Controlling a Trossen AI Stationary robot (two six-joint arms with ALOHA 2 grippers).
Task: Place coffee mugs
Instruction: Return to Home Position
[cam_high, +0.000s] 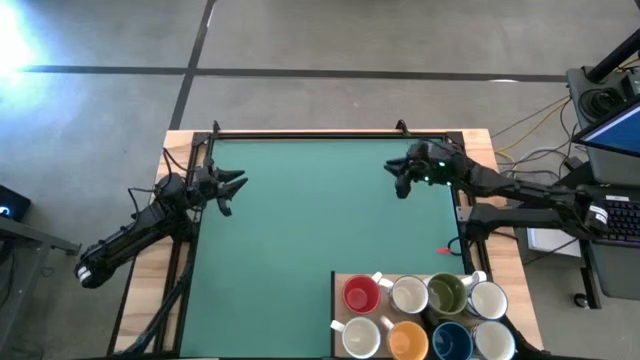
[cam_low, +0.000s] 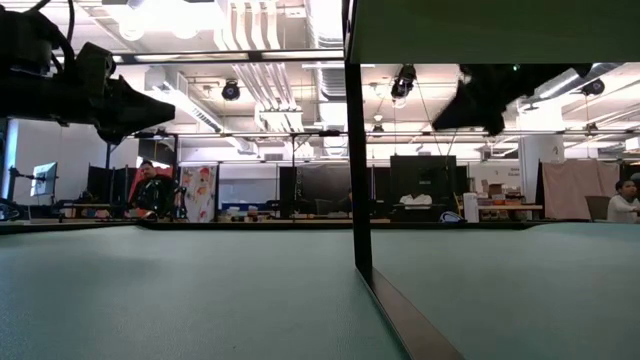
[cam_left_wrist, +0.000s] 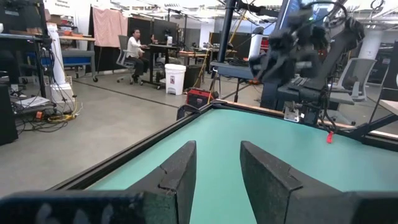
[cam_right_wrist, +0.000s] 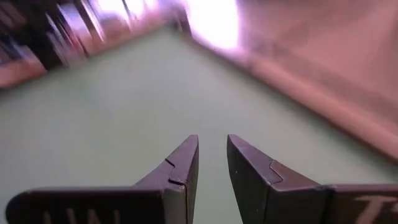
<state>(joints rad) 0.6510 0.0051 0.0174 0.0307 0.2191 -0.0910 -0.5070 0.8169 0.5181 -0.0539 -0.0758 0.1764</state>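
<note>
Eight mugs stand upright in two rows on a wooden board (cam_high: 338, 290) at the table's near right corner. The back row holds the red mug (cam_high: 361, 295), a white one (cam_high: 408, 295), the white mug with olive-green inside (cam_high: 446, 293) and a white one (cam_high: 487, 300). In the front row are a white mug (cam_high: 361, 338), the orange (cam_high: 408, 340), the dark blue (cam_high: 452, 341) and a white one (cam_high: 495, 342). My left gripper (cam_high: 238, 186) (cam_left_wrist: 217, 165) hovers open over the table's left side. My right gripper (cam_high: 394, 176) (cam_right_wrist: 212, 152) hovers open over the far right, well away from the mugs.
A green mat (cam_high: 300, 230) covers the table inside a dark frame (cam_high: 330, 134). In the low view a dark upright edge (cam_low: 356, 150) stands close to the camera. A small red object (cam_high: 446, 250) lies near the right edge. People sit in the room beyond the table.
</note>
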